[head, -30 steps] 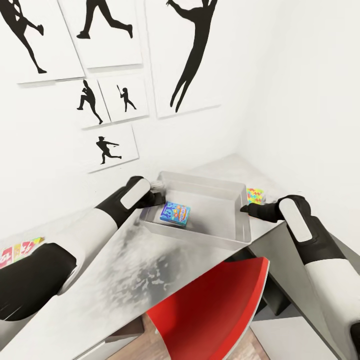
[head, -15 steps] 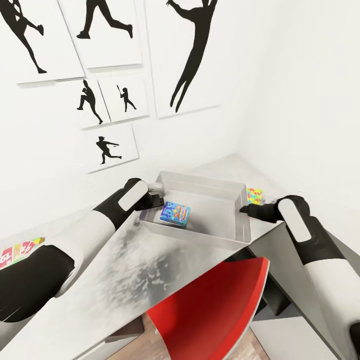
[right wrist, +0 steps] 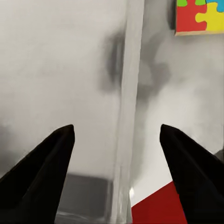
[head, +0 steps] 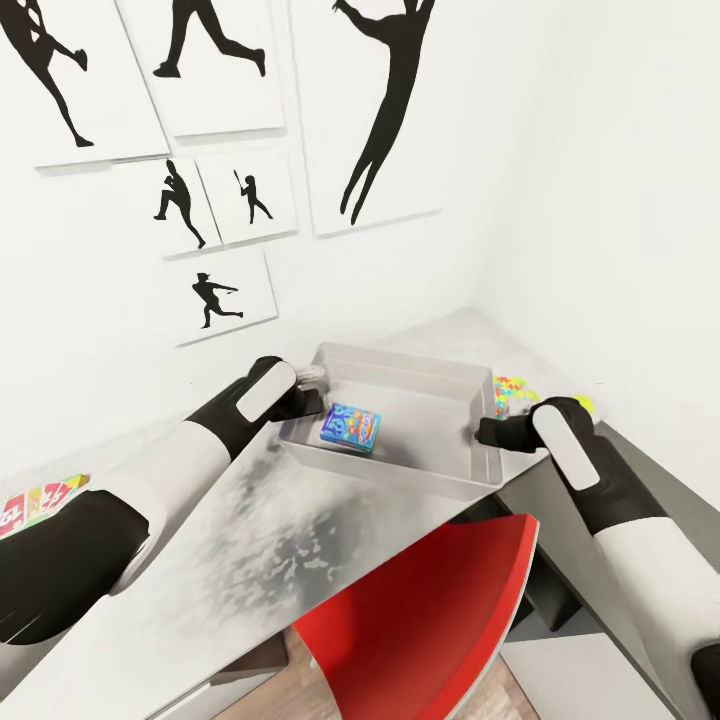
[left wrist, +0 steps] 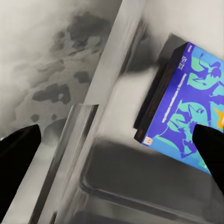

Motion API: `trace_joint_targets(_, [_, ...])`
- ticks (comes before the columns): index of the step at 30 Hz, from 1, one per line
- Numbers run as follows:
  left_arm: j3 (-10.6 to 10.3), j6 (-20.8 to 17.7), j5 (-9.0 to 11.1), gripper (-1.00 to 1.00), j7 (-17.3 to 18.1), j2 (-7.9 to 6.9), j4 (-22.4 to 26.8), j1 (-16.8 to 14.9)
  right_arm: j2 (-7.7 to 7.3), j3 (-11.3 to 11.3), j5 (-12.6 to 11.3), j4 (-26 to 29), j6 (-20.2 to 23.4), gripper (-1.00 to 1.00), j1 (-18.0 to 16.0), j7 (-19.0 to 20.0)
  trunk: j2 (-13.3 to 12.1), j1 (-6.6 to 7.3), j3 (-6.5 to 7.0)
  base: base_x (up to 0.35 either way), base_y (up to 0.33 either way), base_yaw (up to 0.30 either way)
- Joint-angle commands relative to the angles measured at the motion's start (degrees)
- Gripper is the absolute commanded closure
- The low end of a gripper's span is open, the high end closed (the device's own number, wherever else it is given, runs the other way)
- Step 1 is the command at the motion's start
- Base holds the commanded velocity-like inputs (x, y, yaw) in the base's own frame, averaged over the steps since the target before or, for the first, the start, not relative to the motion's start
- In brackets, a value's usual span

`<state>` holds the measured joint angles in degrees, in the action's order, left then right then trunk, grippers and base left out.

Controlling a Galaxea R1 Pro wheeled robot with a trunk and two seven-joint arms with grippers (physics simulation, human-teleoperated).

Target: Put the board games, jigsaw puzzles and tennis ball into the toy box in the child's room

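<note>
Right gripper (head: pixel 487 432) has slid in to the toy box (head: pixel 400 468) wall at 3 o'clock, jaws spread astride it; left gripper (head: pixel 312 398) spread too — a two-handed box grab seems near, board game (head: pixel 350 428) inside.

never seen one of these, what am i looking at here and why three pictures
A simulated two-armed robot at a grey table. The big picture is from its head camera; the other two look along each arm's claw. Both arms reach to a grey toy box: the left claw at one end, the right claw at the other, each open astride the rim, holding nothing. Inside lies a blue board game. Beyond the box sit a jigsaw puzzle and a yellow-green tennis ball. A red chair stands below.
</note>
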<state>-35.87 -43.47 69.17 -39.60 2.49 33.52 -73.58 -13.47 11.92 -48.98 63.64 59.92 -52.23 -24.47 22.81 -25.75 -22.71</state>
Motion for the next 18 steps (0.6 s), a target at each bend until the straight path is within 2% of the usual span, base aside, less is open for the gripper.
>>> trace_joint_targets(1, [-0.29,0.04,0.58,1.00,-0.56,-0.03,0.06,-0.07,-0.06,0.22,-0.58,0.00,0.08,1.00,-0.06,-0.58,0.11,-0.03,-0.10,0.000,0.000,0.000])
trace_joint_targets(18, [-0.27,0.14,0.74,1.00,-0.48,-0.05,0.11,0.13,-0.15,0.07,-0.95,-0.02,0.08,1.00,0.18,-0.50,0.11,-0.03,-0.10,0.000,0.000,0.000])
